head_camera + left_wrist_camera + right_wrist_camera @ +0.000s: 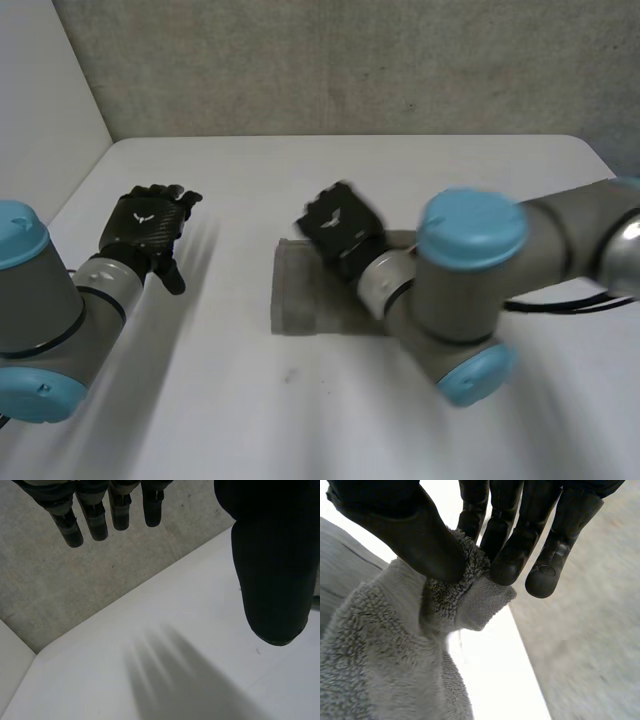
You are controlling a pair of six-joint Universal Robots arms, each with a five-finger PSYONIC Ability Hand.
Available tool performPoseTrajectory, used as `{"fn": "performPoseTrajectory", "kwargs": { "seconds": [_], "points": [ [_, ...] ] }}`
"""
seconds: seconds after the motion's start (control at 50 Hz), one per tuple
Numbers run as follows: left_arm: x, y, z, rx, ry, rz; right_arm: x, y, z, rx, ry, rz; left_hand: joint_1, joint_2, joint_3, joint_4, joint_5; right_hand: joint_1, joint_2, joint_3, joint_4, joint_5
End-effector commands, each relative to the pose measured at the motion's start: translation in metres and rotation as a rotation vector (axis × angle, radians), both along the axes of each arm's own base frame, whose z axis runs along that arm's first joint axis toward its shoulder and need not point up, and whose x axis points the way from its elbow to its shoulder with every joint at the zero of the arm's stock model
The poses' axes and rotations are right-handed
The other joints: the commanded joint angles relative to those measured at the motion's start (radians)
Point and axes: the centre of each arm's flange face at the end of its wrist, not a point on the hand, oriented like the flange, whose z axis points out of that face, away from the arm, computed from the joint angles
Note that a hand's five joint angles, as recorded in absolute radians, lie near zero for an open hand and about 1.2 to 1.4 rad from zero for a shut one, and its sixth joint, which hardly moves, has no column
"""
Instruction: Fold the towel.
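Towel: I see the grey fleecy rectangular towel [305, 300] lying on the white bench [250, 420], partly under my right hand.
Right hand: the black right hand [420, 540] is grasping a lifted bit of the towel's edge, pinched between thumb and fingertips [507, 565].
Left hand: the black left hand [148, 225] hangs released, fingers straight, over bare bench, well apart from the towel.

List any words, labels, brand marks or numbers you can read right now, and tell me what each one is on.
No words or numbers can be read here.
On the back of the left robot hand: a small white emblem, a symbol with no letters.
On the back of the right robot hand: a pale mark, too blurred to read.
On the towel: no tag or print on the part that shows.
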Motion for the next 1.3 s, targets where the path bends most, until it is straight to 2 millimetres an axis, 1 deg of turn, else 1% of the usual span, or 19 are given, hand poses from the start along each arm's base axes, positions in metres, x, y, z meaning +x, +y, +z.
{"fn": "performPoseTrajectory", "kwargs": {
  "seconds": [0.02,0.18,0.32,0.34,0.36,0.38,0.52,0.56,0.62,0.66,0.8,0.9,0.92,0.94,0.96,1.0,1.14,1.18,1.3],
  "points": [
    [0.001,0.000,-0.001,0.000,0.000,0.002,0.023,0.028,-0.031,0.041,0.069,0.086,0.005,0.011,0.010,0.008,-0.026,0.077,0.083,0.059,0.056,0.059],
    [0.000,0.001,-0.002,0.001,-0.001,0.000,0.023,0.042,-0.044,0.074,0.136,0.119,0.005,0.011,0.010,0.008,-0.026,0.077,0.083,0.059,0.056,0.059],
    [-0.001,0.001,-0.001,-0.002,0.000,-0.003,0.020,0.049,-0.031,0.059,0.134,0.147,0.005,0.011,0.010,0.008,-0.026,0.042,0.049,0.025,0.022,0.025],
    [-0.001,0.001,-0.001,-0.002,0.000,-0.003,0.018,0.048,-0.024,0.051,0.119,0.133,0.005,0.011,0.010,0.008,-0.026,-0.524,-0.518,-0.542,-0.545,-0.542],
    [-0.001,0.001,-0.001,-0.003,0.001,-0.005,0.018,0.048,-0.024,0.051,0.118,0.133,0.005,0.011,0.010,0.008,-0.026,-0.530,-0.523,-0.547,-0.550,-0.547],
    [-0.002,0.002,-0.001,-0.003,0.001,-0.006,0.016,0.045,-0.017,0.047,0.107,0.114,0.005,0.011,0.010,0.008,-0.026,-1.145,-1.139,-1.162,-1.166,-1.163],
    [-0.003,0.003,-0.001,-0.003,0.001,-0.011,-0.008,0.037,0.015,0.114,0.020,-0.021,0.005,0.011,0.010,0.008,-0.026,-1.145,-1.139,-1.162,-1.166,-1.163],
    [-0.003,0.003,-0.001,-0.003,0.001,-0.011,-0.045,0.003,0.021,0.225,-0.089,-0.174,0.005,0.011,0.010,0.008,-0.026,-1.145,-1.139,-1.162,-1.166,-1.163],
    [-0.004,0.004,-0.002,-0.002,0.000,-0.014,-0.066,-0.013,0.023,0.281,-0.142,-0.251,0.005,0.011,0.010,0.008,-0.026,-1.145,-1.139,-1.162,-1.166,-1.163],
    [-0.004,0.004,-0.002,-0.002,0.000,-0.014,-0.099,-0.031,0.013,0.372,-0.180,-0.354,0.005,0.011,0.010,0.008,-0.026,-1.145,-1.139,-1.162,-1.166,-1.163],
    [-0.004,0.004,-0.003,0.001,-0.001,-0.015,-0.143,-0.041,-0.034,0.445,-0.054,-0.410,0.005,0.011,0.010,0.008,-0.026,-1.123,-1.117,-1.140,-1.144,-1.141],
    [-0.005,0.005,-0.004,0.003,-0.001,-0.018,-0.168,-0.054,-0.059,0.418,0.008,-0.456,0.005,0.011,0.010,0.008,-0.026,-0.750,-0.744,-0.767,-0.771,-0.768],
    [-0.007,0.006,-0.004,0.001,-0.001,-0.023,-0.171,-0.061,-0.061,0.394,-0.003,-0.467,0.005,0.011,0.010,0.008,-0.026,-0.492,-0.485,-0.509,-0.512,-0.509],
    [-0.007,0.006,-0.004,0.001,-0.001,-0.023,-0.171,-0.061,-0.061,0.394,-0.003,-0.467,0.005,0.011,0.010,0.008,-0.026,-0.489,-0.482,-0.506,-0.509,-0.506],
    [-0.008,0.006,-0.004,0.000,-0.001,-0.026,-0.171,-0.068,-0.058,0.355,-0.025,-0.468,0.005,0.011,0.010,0.008,-0.026,-0.088,-0.081,-0.105,-0.108,-0.105],
    [-0.008,0.007,-0.004,0.000,-0.001,-0.028,-0.170,-0.072,-0.055,0.329,-0.039,-0.469,0.005,0.011,0.010,0.008,-0.026,0.075,0.082,0.058,0.055,0.058],
    [-0.008,0.007,-0.003,-0.001,0.001,-0.026,-0.157,-0.084,-0.023,0.220,-0.090,-0.437,0.005,0.011,0.010,0.008,-0.026,0.077,0.083,0.059,0.056,0.059],
    [-0.008,0.007,-0.003,-0.002,-0.001,-0.026,-0.128,-0.074,0.001,0.158,-0.118,-0.355,0.005,0.011,0.010,0.008,-0.026,0.077,0.083,0.059,0.056,0.059],
    [-0.009,0.008,-0.003,-0.001,-0.001,-0.026,-0.061,-0.034,0.008,0.186,-0.071,-0.151,0.005,0.011,0.010,0.008,-0.026,0.077,0.083,0.059,0.056,0.059]
  ]
}}
